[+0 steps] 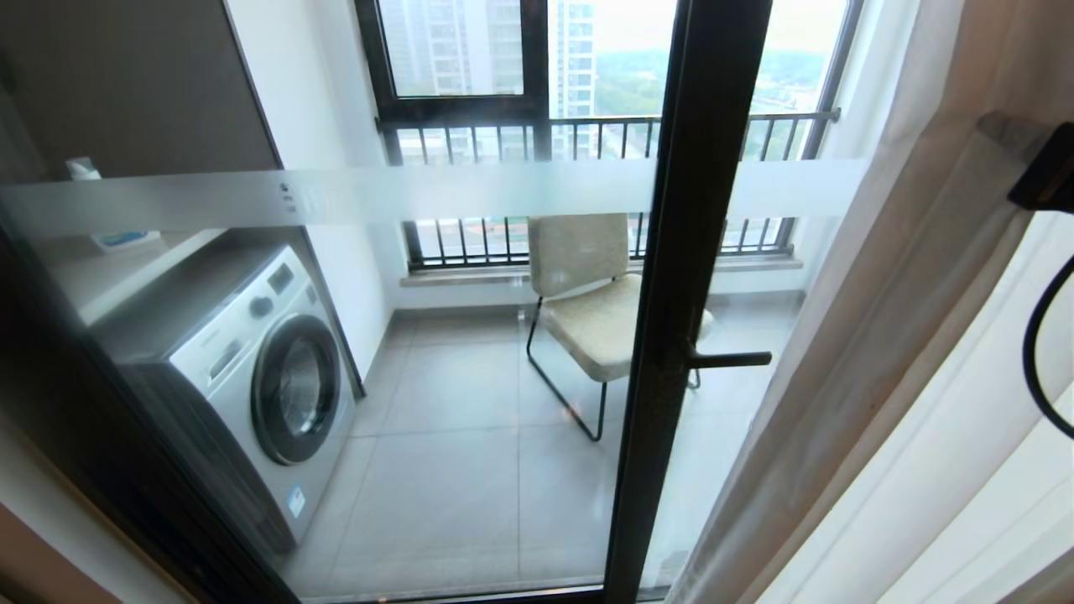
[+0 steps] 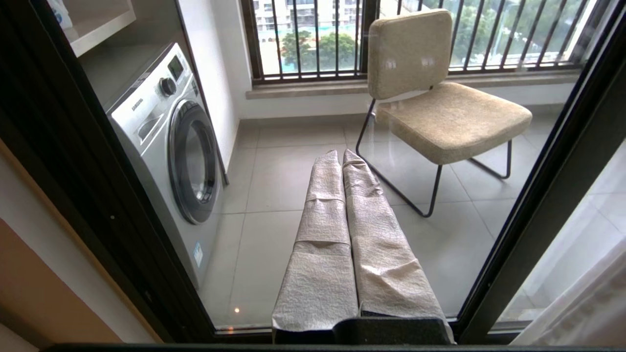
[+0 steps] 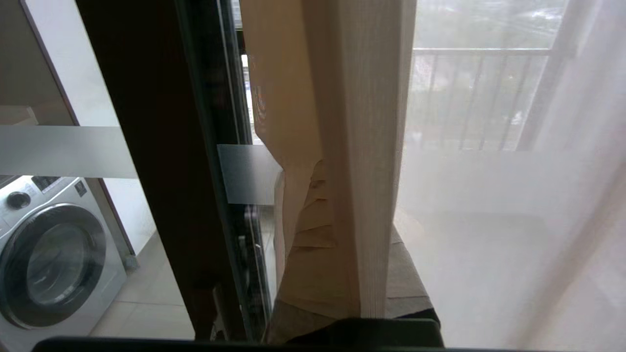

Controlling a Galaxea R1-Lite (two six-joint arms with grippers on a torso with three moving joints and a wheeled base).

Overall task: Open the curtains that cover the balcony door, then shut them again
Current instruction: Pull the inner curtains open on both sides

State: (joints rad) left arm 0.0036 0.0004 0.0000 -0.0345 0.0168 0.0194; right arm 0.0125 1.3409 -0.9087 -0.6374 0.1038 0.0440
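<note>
Behind the balcony door (image 1: 671,277) stand a washing machine (image 1: 252,369) and chair (image 1: 587,294), while the right claw (image 3: 337,274) is clamped on the beige curtains (image 3: 342,122); the left claw (image 2: 342,161) hangs pressed together.

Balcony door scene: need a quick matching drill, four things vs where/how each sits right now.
Things:
1. washing machine
2. chair
3. beige curtain
4. left gripper

States:
A. shut, holding nothing, pointing at the glass
B. gathered at the right side, pinched in the right gripper
C. behind the glass on the left
D. behind the glass, partly hidden by the black door frame

Pairs: 1-C, 2-D, 3-B, 4-A
</note>
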